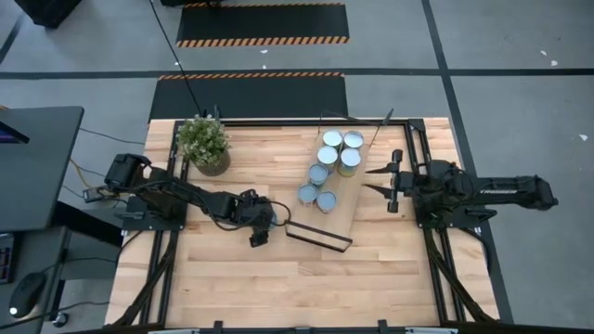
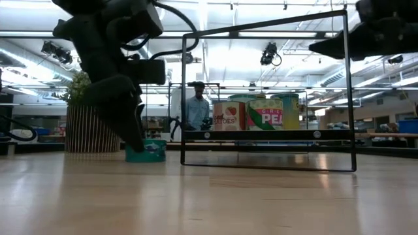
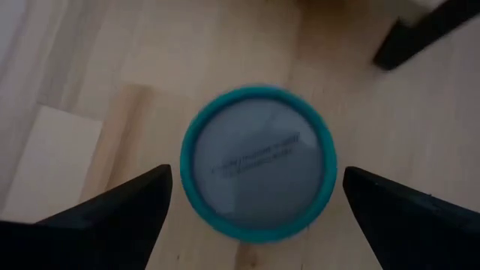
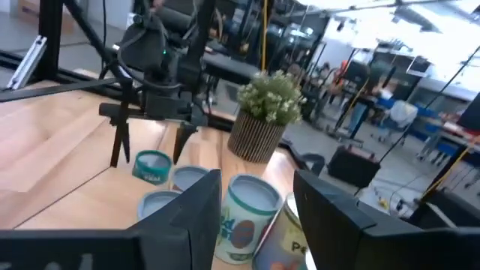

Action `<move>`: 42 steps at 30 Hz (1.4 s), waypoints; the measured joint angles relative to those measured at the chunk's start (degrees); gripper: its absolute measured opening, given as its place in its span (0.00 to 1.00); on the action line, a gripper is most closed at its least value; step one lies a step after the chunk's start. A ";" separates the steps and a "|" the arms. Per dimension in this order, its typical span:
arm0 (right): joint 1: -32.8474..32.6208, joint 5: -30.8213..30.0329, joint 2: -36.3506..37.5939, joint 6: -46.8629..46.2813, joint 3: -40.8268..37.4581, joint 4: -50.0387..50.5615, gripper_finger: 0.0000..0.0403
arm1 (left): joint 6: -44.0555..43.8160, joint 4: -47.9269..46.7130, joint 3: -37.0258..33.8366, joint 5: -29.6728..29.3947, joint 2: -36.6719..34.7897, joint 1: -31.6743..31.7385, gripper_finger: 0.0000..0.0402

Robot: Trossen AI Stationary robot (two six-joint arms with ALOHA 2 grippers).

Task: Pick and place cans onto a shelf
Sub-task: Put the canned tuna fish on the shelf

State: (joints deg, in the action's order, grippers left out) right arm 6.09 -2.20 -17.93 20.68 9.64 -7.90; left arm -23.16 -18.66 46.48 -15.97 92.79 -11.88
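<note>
Left end effector [image 3: 255, 202], spread wide, straddles a teal can [image 3: 257, 163]; shelf [image 2: 268, 135] can reads "PEA".

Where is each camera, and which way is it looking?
High view: above, looking straight down at table, shelf, both arms.
Low view: at tabletop height, looking across at shelf, plant; the arms hang in from above.
Left wrist view: on left arm, looking at teal can between the open left hand.
Right wrist view: on right arm, past right hand.
Shared: right wrist and low both show that teal can.

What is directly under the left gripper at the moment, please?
A teal-sided can stands upright on the wooden table, between the open fingers of the left gripper. Its base is hidden.
</note>
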 joint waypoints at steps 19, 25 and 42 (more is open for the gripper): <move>5.76 -0.59 8.74 5.18 -5.89 -6.15 0.44 | -2.22 6.36 0.13 2.21 5.02 0.04 0.90; 7.39 1.15 8.54 8.66 -5.88 -8.40 0.44 | -5.10 7.55 0.12 2.25 4.92 0.09 0.78; 11.97 6.93 5.69 9.87 -5.81 -10.28 0.43 | -8.90 4.43 0.50 3.58 -1.29 1.87 0.73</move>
State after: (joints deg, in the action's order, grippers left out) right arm 18.06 4.73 -12.24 30.55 3.84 -18.18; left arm -32.05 -14.23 46.98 -12.38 91.51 -10.01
